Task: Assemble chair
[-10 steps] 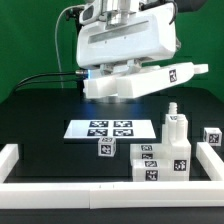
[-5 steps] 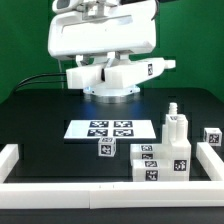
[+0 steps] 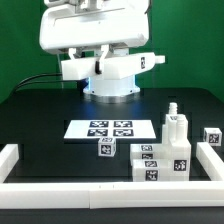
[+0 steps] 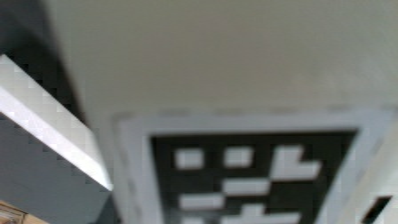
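Gripper part-closed on the tagged panel I carry crosswise, high beyond the marker board; chair stack stands below, off the board's exterior-view-right end.

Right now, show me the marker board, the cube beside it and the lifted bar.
marker board (image 3: 110,129): exterior view, centre between tags.
cube (image 3: 105,148): exterior view, tagged front face.
lifted bar (image 3: 155,62): exterior view, tagged end.

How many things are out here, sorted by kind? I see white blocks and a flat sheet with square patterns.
Raised white bar: 1
Small cubes standing alone on the table: 2
Stepped cluster of white pieces: 1
Marker board: 1
Border rail: 1
Total: 6
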